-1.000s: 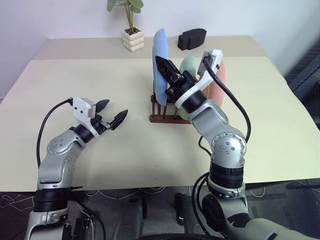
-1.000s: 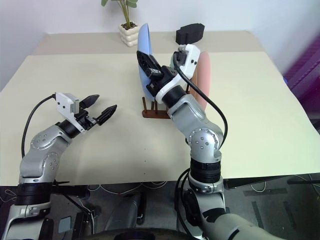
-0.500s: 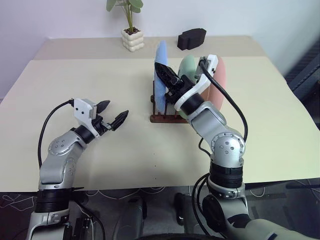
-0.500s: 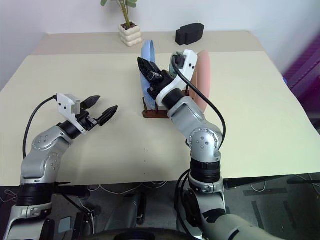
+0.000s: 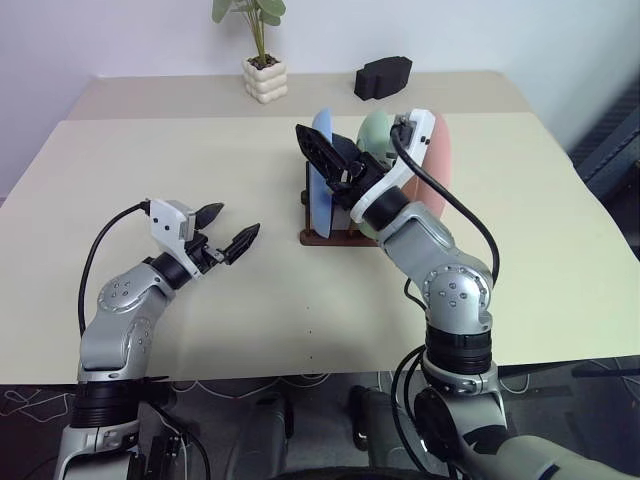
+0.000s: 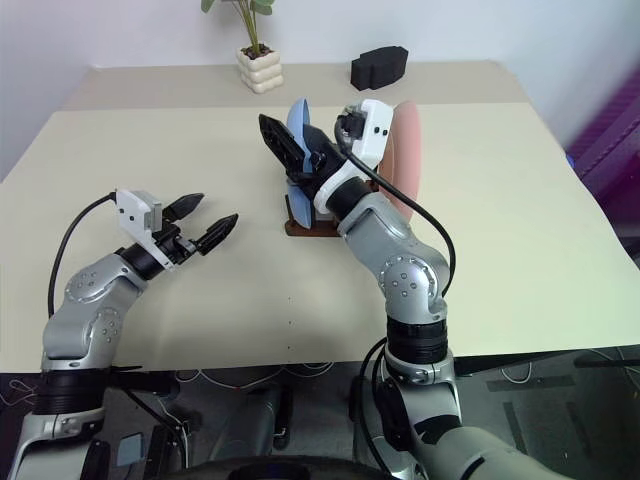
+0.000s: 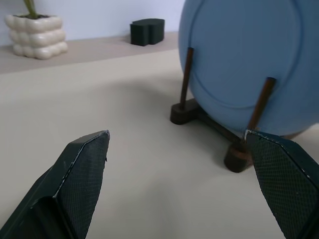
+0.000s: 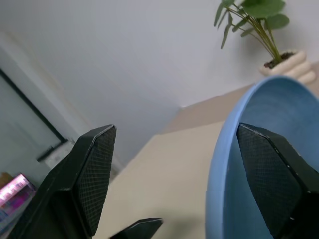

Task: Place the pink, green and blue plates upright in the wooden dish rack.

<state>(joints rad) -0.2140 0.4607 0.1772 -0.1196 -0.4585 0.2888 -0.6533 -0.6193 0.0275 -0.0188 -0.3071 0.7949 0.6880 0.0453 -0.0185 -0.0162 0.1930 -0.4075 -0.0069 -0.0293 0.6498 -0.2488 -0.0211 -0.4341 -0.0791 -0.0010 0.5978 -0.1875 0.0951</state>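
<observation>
Now your small dark reddish-brown wooden dish rack (image 5: 335,232) sits toward the far middle of the pale cream surface (image 5: 200,160), with all three round matte plates standing on edge in it. The light blue plate (image 7: 249,64) takes the leftmost slot, upright between the pegs; the pale mint green plate (image 5: 375,128) is just beside it to the right, and the salmon pink plate (image 6: 405,165) is rightmost.

Your right claw (image 5: 325,160) is at the top of the light blue plate with its black fingers (image 8: 94,169) spread wide, one on either side of the rim, so it is released rather than gripping. Your left claw (image 5: 225,228) hovers above the near left part of the surface, well apart from the rack, released and holding nothing.

At the far edge you have a green plant in a knobbly white pot (image 5: 265,78) and a black block (image 5: 383,76).
</observation>
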